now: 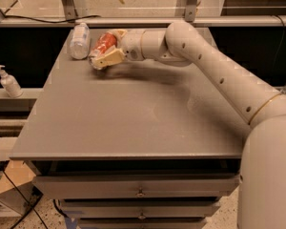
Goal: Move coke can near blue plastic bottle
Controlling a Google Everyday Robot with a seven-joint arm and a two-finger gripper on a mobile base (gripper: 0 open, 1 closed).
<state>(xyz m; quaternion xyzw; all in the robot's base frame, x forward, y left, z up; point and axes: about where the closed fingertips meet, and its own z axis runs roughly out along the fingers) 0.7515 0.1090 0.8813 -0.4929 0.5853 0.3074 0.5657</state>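
Observation:
The red coke can [104, 43] is tilted in my gripper [106, 49] at the far left part of the grey table [133, 123]. The gripper's cream fingers [108, 58] are opening around the can, just above the tabletop. The blue plastic bottle [79, 41], clear and pale with a whitish label, lies on its side at the table's far left corner, a small gap to the left of the can. My white arm reaches in from the right across the back of the table.
A white pump-dispenser bottle [8, 81] stands on a shelf to the left of the table. Drawers [138, 192] sit under the table's front edge. A metal rail and glass run along the back.

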